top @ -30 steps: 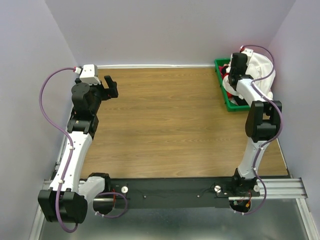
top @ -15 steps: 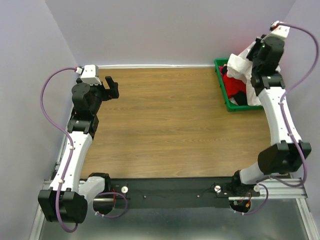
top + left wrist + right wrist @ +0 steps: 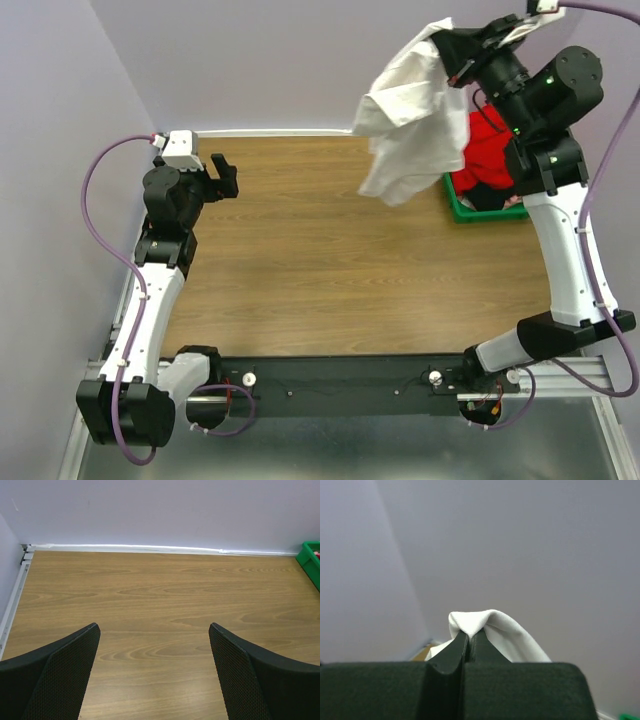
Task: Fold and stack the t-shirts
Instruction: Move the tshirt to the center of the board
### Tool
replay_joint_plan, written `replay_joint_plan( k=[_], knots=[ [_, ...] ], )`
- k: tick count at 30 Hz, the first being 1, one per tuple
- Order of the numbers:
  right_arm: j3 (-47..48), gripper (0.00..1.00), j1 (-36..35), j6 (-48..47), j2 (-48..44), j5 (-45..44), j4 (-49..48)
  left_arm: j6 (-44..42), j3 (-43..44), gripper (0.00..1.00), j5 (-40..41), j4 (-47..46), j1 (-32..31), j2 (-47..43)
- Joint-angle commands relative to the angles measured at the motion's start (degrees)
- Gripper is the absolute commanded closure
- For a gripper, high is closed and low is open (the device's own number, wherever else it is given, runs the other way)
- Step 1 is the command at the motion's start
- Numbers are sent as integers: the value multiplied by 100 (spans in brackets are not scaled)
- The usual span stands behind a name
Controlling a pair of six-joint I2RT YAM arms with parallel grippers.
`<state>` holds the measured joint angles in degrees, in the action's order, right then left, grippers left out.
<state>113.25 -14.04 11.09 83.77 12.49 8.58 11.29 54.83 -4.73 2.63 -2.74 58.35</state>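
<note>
A crumpled white cotton t-shirt (image 3: 410,110) hanging from the right tool (image 3: 452,52) covers the nine o'clock side of the green plastic bin (image 3: 462,205), which sits at two o'clock on the tabletop (image 3: 300,260). The arm hides the bin's far side. Only part of a red cloth tee (image 3: 487,150) shows between them. The right wrist view catches just a pinched bit of the white shirt, and I can't make out any print. The left wrist view cuts the bin off at its three o'clock edge.

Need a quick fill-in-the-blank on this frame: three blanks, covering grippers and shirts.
1. The hanging t-shirt pinched in the right gripper is ____ in colour.
2. The left gripper is ____, with nothing between its fingers.
3. The bin holding the red t-shirt is ____.

Missing words: white; open; green
</note>
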Motion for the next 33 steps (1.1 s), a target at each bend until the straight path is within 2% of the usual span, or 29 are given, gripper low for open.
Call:
replay_joint_plan(
  k=[1,4,5,7,8,9,12,14,16,19,20,22,27,33],
  knots=[
    [504,99,-511,313,280,1027,-146,-136,-69,3,-89,-88,37,-148],
    [479,99,-564,578,351,975,-155,-171,-78,3,7,-79,37,-183],
    [165,100,-564,613,281,818,-155,-188,-78,3,60,-70,37,-183],
    [-336,98,-564,640,149,2,-172,-215,-86,4,104,-61,37,-192],
    [-626,92,-564,683,70,-358,-164,-224,-95,4,121,-61,37,-218],
    [-1334,67,-564,727,-87,-1144,-164,-215,-95,5,139,-79,37,-218],
    [-2427,18,-547,815,-255,-2561,-155,-206,-139,9,218,-96,28,-210],
    [-3420,7,-556,947,-378,-2909,-155,-110,-183,11,306,-88,-59,-192],
    [-3914,5,-564,1078,-422,-2823,-155,117,-235,12,385,-53,-252,-192],
    [-4879,5,-564,1386,-501,-2086,-181,416,-297,12,867,-17,-884,-201],
    [-4996,5,-564,1430,-493,-1884,-199,488,-323,12,1278,-9,-1277,-192],
    [-5224,8,-564,1474,-475,-1409,-225,672,-525,12,1562,-26,-1535,-157],
    [-5874,12,-617,1449,-554,-942,-313,1585,-1411,12,1511,-428,-1650,133],
    [-6394,19,-757,1440,-528,-520,-418,2026,-1782,12,1642,-606,-1703,598]
  ],
)
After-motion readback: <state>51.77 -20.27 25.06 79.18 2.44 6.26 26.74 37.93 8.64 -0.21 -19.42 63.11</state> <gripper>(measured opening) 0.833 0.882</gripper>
